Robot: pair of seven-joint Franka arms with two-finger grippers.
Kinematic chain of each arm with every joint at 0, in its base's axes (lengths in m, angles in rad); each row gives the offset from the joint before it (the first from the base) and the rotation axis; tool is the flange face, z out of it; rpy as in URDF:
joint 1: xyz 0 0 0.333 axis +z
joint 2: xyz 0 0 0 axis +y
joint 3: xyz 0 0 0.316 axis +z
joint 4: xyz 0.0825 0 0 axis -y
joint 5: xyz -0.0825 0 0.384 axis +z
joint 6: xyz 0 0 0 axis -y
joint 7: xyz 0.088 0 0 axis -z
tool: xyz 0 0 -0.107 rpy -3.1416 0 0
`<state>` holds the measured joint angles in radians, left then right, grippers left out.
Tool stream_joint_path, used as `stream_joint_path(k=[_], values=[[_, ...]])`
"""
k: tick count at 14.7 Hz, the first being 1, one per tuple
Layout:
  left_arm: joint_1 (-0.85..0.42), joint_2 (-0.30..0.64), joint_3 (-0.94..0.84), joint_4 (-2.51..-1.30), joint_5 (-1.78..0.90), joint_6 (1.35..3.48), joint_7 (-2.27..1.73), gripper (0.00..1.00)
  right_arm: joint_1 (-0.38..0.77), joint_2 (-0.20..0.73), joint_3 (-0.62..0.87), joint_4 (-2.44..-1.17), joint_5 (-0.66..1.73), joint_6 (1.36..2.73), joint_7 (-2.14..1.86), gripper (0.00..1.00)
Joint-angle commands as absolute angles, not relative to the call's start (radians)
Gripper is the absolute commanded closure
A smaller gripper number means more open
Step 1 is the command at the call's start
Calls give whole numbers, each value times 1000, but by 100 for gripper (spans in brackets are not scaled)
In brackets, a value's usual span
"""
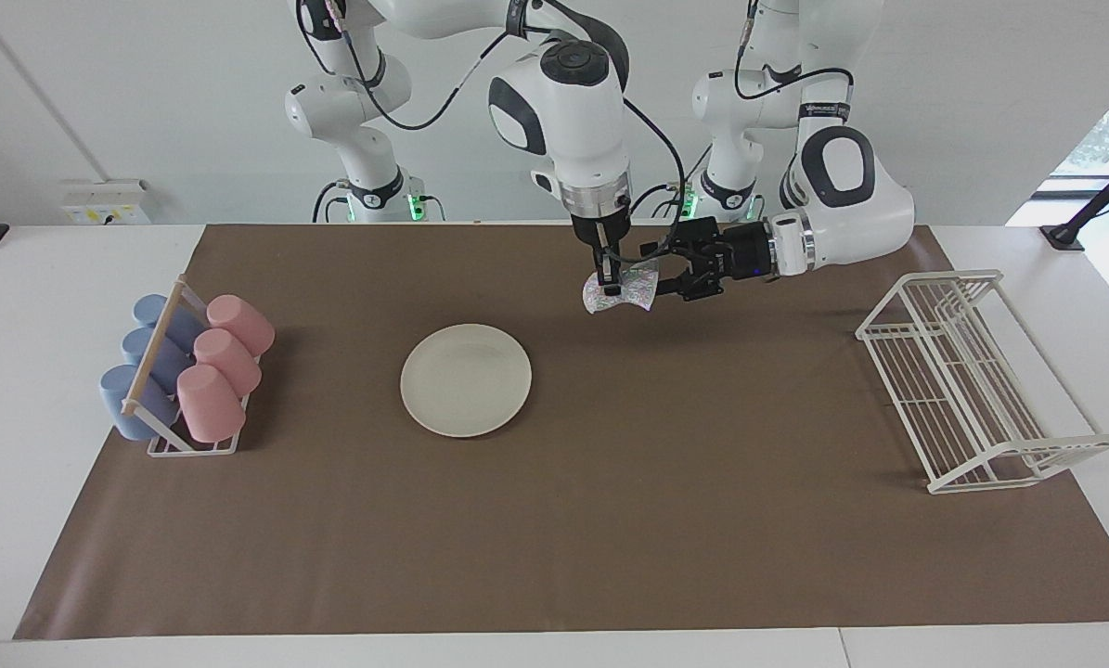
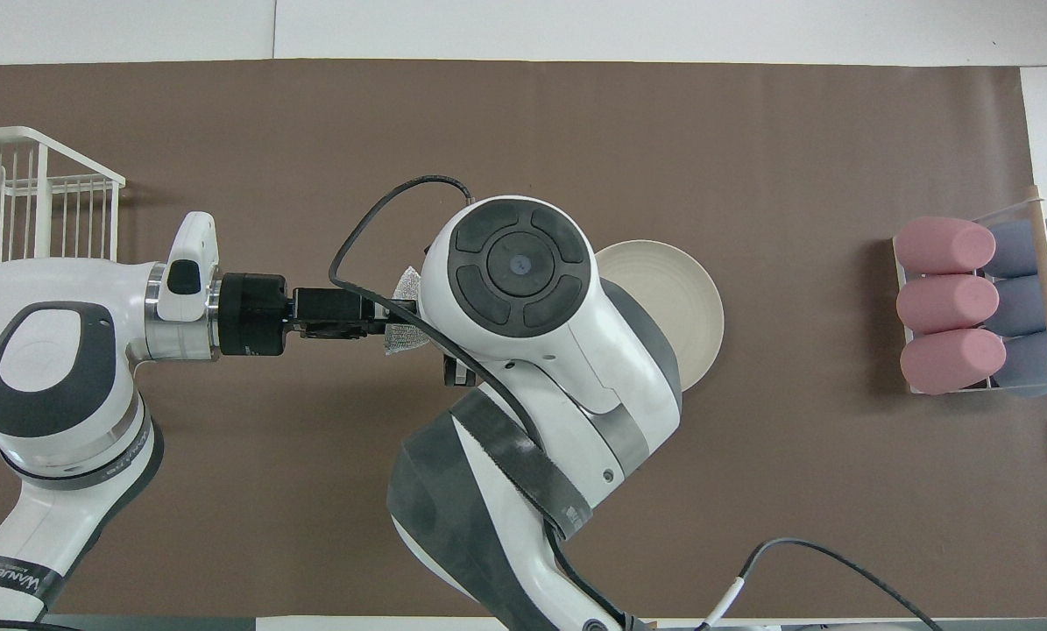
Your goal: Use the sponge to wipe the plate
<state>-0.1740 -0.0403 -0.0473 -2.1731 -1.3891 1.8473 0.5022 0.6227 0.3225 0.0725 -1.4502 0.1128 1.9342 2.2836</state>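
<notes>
The cream-white plate [image 1: 466,380] lies flat on the brown mat at mid-table; in the overhead view its rim [image 2: 676,307] shows beside the right arm, which hides part of it. The silvery glittery sponge [image 1: 630,289] hangs in the air over the mat, off the plate toward the left arm's end. My right gripper [image 1: 609,275] points straight down and is shut on the sponge's middle. My left gripper [image 1: 673,272] reaches in level from the side, its fingers open around the sponge's edge. In the overhead view only bits of the sponge [image 2: 406,291] show by the left gripper [image 2: 381,317].
A rack of pink and blue cups [image 1: 192,371] lying on their sides stands at the right arm's end. A white wire rack [image 1: 972,380] stands at the left arm's end. The brown mat [image 1: 554,520] covers most of the table.
</notes>
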Motion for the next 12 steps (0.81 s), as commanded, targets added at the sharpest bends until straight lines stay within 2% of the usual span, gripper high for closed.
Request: stream_joint_path(k=[1,3,8,10,11,12], values=[[-184,-29,-35,-2151,-1399,1858,495,24,615,310,77,-1471,120,1951,2276,100],[-183,-23,-32,-2149,-1390,1853,495,38,614,310,77,-1474,120,1948,2275,100],[-183,-17,-32,-2132,-1342,1847,499,64,614,310,77,-1471,120,1947,2275,100],[-175,-17,-32,-2131,-1339,1842,499,90,615,310,77,-1471,120,1945,2275,100],[-175,-17,-32,-2131,-1338,1844,499,100,614,310,77,-1470,120,1939,2275,100],[-173,-17,-32,-2131,-1338,1844,499,100,614,310,77,-1468,120,1936,2276,100]])
